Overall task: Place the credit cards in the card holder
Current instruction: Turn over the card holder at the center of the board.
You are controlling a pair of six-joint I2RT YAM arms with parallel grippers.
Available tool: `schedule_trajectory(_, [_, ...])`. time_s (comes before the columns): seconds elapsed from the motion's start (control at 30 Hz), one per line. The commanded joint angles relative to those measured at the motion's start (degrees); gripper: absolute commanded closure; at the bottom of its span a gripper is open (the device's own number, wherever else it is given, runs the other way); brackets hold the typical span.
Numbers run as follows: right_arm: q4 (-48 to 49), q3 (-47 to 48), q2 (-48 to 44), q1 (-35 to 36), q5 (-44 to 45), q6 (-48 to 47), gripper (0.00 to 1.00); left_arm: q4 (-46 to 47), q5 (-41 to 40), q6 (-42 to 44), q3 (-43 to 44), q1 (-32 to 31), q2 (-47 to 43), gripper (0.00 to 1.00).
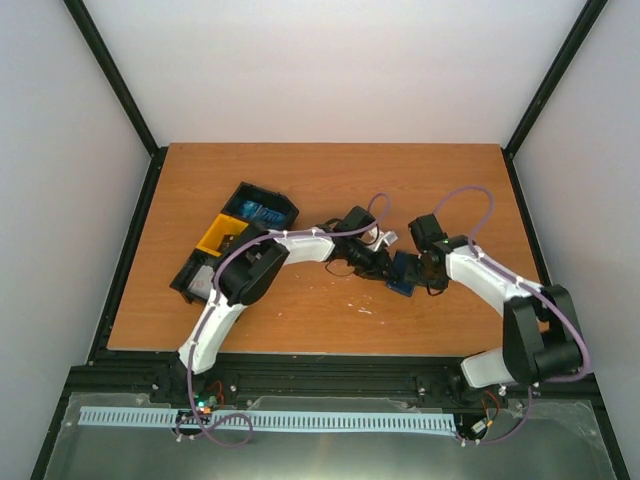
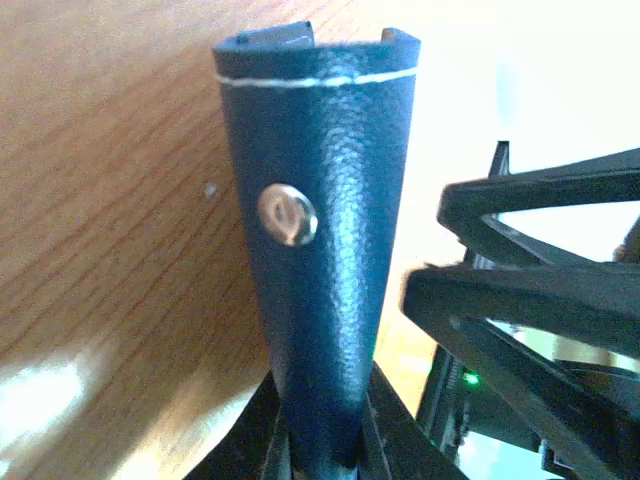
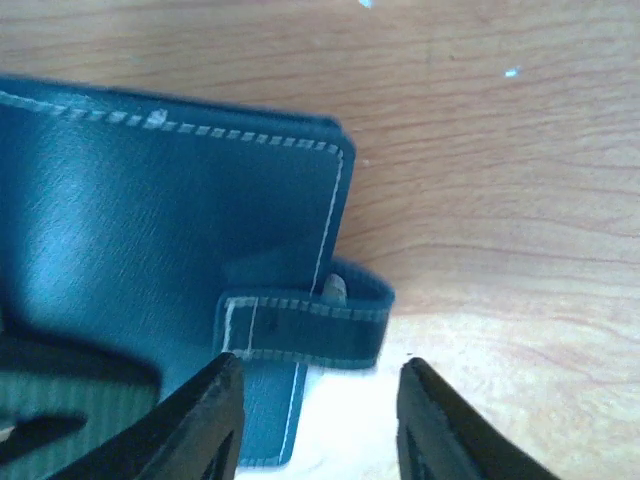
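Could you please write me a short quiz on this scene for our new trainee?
1. True or false: the right tool is shut on the strap of the card holder.
2. Which one grips the card holder? A) the left tool B) the right tool C) neither
3. In the top view, what colour are the cards in the far compartment of the bin tray?

Key
1. False: its jaws stand open, with the strap just ahead of them.
2. A
3. Blue
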Motion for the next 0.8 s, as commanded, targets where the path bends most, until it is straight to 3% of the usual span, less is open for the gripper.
schedule_trajectory(0.0, [-4.95, 3.63, -9.96, -0.91, -3.06, 1.88, 0.52, -3.15, -10.76, 12.26, 0.18, 0.03, -9.43, 0.99])
schedule_trajectory(0.2, [-11.25, 13.03, -20.69, -4.25, -10.55, 6.61, 0.37, -3.26, -28.68, 26.80, -4.13, 0.14, -22.25, 0.99])
schedule_trajectory(0.33, [-12.31, 18.45, -21.93, -7.34, -19.67, 12.73, 0.34, 4.92, -38.16, 37.54, -9.91, 0.14, -30.89, 0.99])
schedule_trajectory(0.4, [-9.46, 19.44, -21.97, -7.41, -26.29, 17.98, 0.34, 9.50, -40.03, 44.54, -12.51, 0.14, -34.23, 0.99])
schedule_trajectory(0.5, [2.61, 17.22, -24.05, -7.36, -36.05, 29.16, 0.31, 12.29, -44.86, 55.40, -12.76, 0.14, -36.47, 0.99])
schedule_trajectory(0.6, [11.75, 18.46, -25.01, -7.36, -38.32, 36.53, 0.27, 16.83, -50.58, 65.03, -14.25, 0.14, -38.21, 0.99])
schedule_trajectory(0.77, [15.84, 23.01, -24.49, -7.41, -38.92, 42.50, 0.26, 27.36, -55.42, 79.50, -18.57, 0.14, -40.34, 0.99])
